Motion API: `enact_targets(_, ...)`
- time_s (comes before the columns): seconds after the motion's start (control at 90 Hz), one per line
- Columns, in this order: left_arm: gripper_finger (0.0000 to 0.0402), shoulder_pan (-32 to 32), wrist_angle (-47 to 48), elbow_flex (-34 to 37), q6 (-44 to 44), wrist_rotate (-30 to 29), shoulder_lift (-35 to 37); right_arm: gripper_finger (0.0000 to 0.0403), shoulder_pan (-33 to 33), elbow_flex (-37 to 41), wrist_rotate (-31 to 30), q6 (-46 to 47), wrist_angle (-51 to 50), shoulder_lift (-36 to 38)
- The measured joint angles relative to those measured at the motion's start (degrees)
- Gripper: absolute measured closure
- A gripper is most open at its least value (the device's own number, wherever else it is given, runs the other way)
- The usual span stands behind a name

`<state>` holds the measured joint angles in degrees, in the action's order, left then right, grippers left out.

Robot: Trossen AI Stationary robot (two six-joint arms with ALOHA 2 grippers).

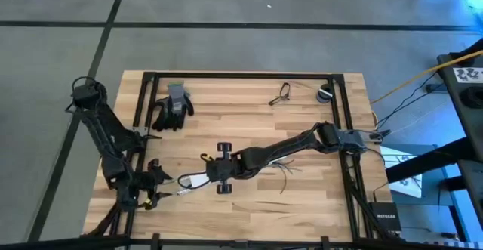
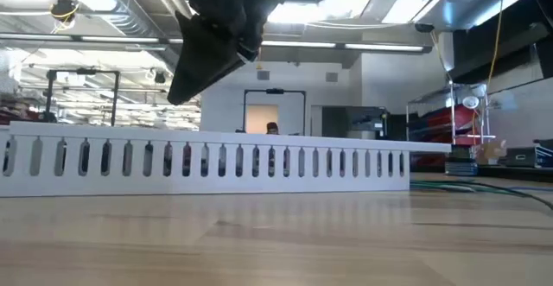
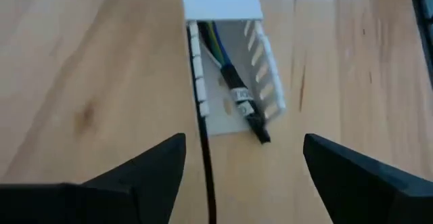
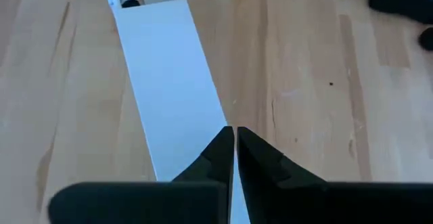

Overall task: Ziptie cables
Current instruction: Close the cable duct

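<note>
**Both grippers meet at a slotted white duct as loose cables lie beside the right arm**

The cables (image 1: 285, 167), a thin dark bunch with splayed strands, lie on the wooden table (image 1: 249, 106) just beside and partly under the right arm's forearm, right of the table's middle. Left of them, a white slotted cable duct (image 3: 230, 75) lies on the wood; in the left wrist view its open end shows coloured wires inside and a dark labelled plug (image 3: 245, 109) poking out onto the table. A flat white cover (image 4: 172, 82) closes the rest of the duct. The right gripper (image 4: 234, 143) sits over that cover near the table's centre, its fingers pressed together with only a sliver between them; whether they pinch the cover's edge cannot be told. The left gripper (image 3: 243, 176) faces the duct's open end from the near left part of the table, fingers spread wide and holding nothing. In the low view the duct's slotted side wall runs across the table. Farther back lie a black-and-grey work glove (image 1: 173, 105), a pair of safety glasses (image 1: 281, 93) and a small roll of tape (image 1: 325, 93)
</note>
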<state>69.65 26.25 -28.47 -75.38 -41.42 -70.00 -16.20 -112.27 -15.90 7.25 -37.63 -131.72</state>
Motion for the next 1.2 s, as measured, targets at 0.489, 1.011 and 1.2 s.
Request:
enact_targets(0.489, 0.012, -2.33, -10.76, 0.02, 2.3, -7.96, -12.78, 0.0398, 0.02, 0.0, 0.0, -0.03, 0.3, 0.02)
enact_targets(1.011, 0.012, -3.49, -18.88, 0.07, 6.62, -2.74, -14.45, 0.0398, 0.02, -0.02, 0.02, -0.13, 0.2, 0.07)
enact_targets(1.2, 0.012, -5.84, -19.87, 0.07, 8.19, -4.09, -14.77, 0.0398, 0.02, -0.02, 0.02, -0.13, 0.26, 0.07)
